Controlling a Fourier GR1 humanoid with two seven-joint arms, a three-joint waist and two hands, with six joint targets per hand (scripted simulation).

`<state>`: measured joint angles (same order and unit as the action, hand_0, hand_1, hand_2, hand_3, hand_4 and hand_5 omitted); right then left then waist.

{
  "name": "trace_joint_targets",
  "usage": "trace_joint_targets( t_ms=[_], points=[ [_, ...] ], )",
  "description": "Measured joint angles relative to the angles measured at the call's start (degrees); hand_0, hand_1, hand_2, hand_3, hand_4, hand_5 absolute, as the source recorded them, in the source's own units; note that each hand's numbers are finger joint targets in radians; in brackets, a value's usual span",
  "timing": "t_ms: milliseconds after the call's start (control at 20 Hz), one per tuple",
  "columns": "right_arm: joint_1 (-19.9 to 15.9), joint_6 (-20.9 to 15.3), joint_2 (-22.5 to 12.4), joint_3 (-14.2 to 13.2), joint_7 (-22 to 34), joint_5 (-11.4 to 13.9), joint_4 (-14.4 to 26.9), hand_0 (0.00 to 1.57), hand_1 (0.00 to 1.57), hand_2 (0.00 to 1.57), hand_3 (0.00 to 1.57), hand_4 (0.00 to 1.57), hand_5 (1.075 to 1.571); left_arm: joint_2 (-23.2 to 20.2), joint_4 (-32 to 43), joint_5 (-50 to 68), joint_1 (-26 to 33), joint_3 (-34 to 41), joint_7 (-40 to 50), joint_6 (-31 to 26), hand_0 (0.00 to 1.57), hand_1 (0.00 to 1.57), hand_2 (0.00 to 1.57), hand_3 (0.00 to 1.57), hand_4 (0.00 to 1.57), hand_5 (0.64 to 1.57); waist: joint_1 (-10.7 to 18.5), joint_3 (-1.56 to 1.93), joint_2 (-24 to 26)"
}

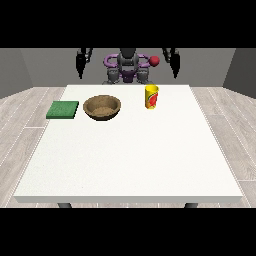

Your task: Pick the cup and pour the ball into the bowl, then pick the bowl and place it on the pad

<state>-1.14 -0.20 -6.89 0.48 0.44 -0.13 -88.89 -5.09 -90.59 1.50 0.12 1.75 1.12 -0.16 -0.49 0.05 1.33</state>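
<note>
While both arms are raised beside the robot's body at the far edge of the table (pixel 125 165), nothing is held by either robot hand. The robot hand at the view's left (pixel 80 64) hangs above the far left corner of the table, and the robot hand at the view's right (pixel 174 62) hangs above the far right part. Whether the fingers of either are spread or pressed together cannot be told.

A yellow cup (pixel 151 96) with a red mark is seen upright on the table, below and a little inward of the robot hand at the view's right. A red ball (pixel 155 61) is seen above the cup, near that robot hand and apart from it. A brown bowl (pixel 102 107) is set well below the robot hand at the view's left, and a green pad (pixel 63 109) lies just beside the bowl, on its outer side.
</note>
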Motion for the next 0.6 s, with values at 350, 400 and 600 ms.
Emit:
trace_joint_targets(
  t_ms=[350, 400, 600],
  points=[
    [-0.7, 1.8, -2.8, -2.3, 4.2, -2.7, -4.1, 0.00, 0.00, 0.00, 0.00, 0.00, 1.569, -1.3, -5.0, 1.5, -1.6, 0.6, 5.0, -0.2, 0.00, 0.00, 0.00, 0.00, 0.00, 1.558, -0.6, -0.02, 10.8],
    [-0.2, 3.6, -3.9, -3.8, 4.7, -5.1, -4.5, 0.00, 0.00, 0.00, 0.00, 0.00, 1.570, -1.1, -5.7, 2.9, -2.0, 1.4, 6.2, -0.2, 0.00, 0.00, 0.00, 0.00, 0.00, 1.557, -1.0, -0.01, 11.5],
    [1.9, 8.0, -6.6, -8.7, 5.2, -11.2, -5.9, 0.00, 0.00, 0.00, 0.00, 0.00, 1.571, -2.0, -9.8, 7.0, -1.4, 3.6, 8.4, -1.9, 0.00, 0.00, 0.00, 0.00, 0.00, 1.548, -0.6, -0.02, 10.8]
  ],
)
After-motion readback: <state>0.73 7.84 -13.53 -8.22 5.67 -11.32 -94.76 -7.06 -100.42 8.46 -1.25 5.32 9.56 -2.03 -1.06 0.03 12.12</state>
